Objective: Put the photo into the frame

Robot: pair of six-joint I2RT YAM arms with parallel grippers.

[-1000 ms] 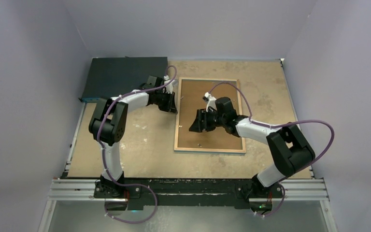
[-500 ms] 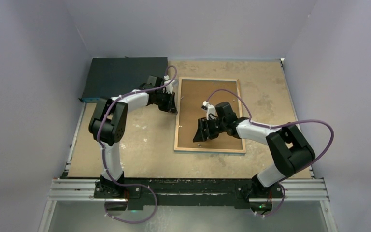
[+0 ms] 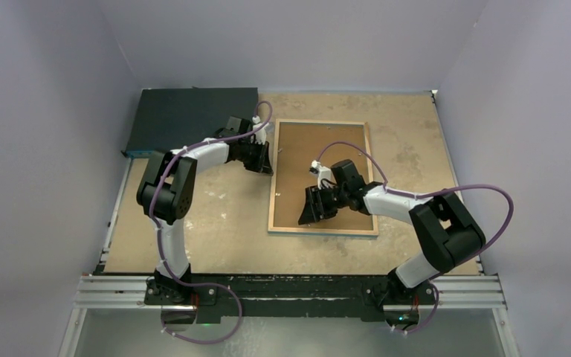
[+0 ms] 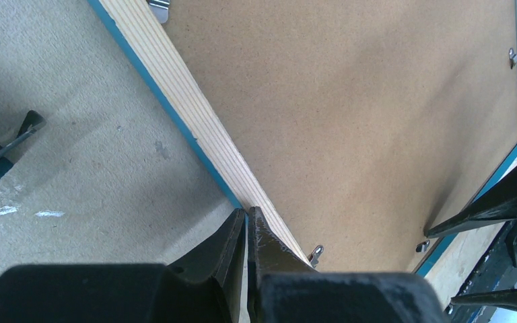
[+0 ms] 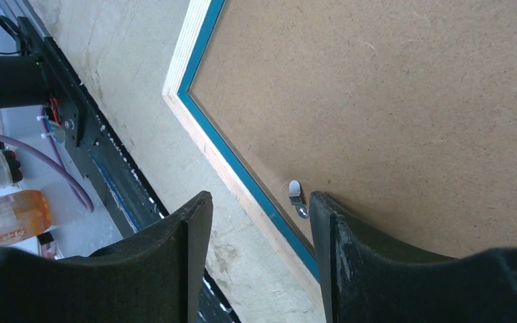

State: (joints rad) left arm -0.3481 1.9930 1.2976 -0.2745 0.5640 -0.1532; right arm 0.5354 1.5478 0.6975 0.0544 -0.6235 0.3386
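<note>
Top external view: one frame [image 3: 323,232] lies back-up mid-desk, nearer the far edge, and holds one brown backing board [image 3: 320,145]. One dark flat box [image 3: 186,115] sits in the desk's far-left corner. Two arms reach the frame.

Only the left wrist view shows four small metal tabs [image 4: 316,253] around the board. It also shows the left gripper [image 4: 247,219] with jaws all but closed and tips at the frame's left wooden rim; whether they pinch the rim cannot be told.

Only the right wrist view shows the right gripper [image 5: 259,202] spread wide, gripping nothing, its fingers either side of one tab by the frame's near edge.
</note>
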